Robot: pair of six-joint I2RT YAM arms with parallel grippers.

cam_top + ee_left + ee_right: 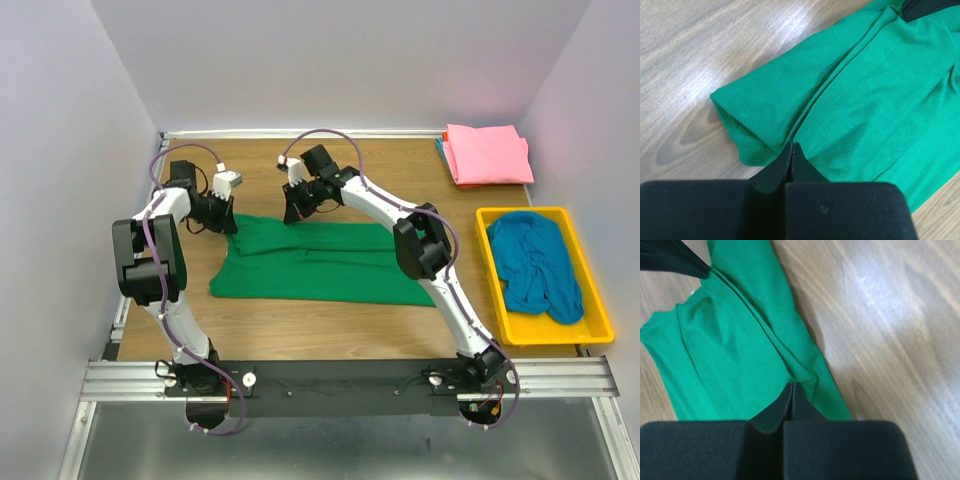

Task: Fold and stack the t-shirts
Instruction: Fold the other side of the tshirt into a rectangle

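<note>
Wooden table (300, 325) between pale walls: both grippers are clamped on the far edge of a green t-shirt (320, 262).

The green t-shirt lies flat across the middle of the table, its long side running left to right, with lengthwise ridges suggesting it is already doubled over. The left gripper (222, 218) sits at the shirt's far-left corner by the sleeve, fingers pressed together on a fold of cloth. The right gripper (296, 212) sits further along the same edge, pinching likewise. Judgement: two grips spaced along one edge let it rise evenly for the next fold. A folded pink t-shirt (487, 153) marks the stack at the far-right corner. A crumpled teal-blue t-shirt (535, 265) waits in the yellow tray (545, 338) by the right edge.
</note>
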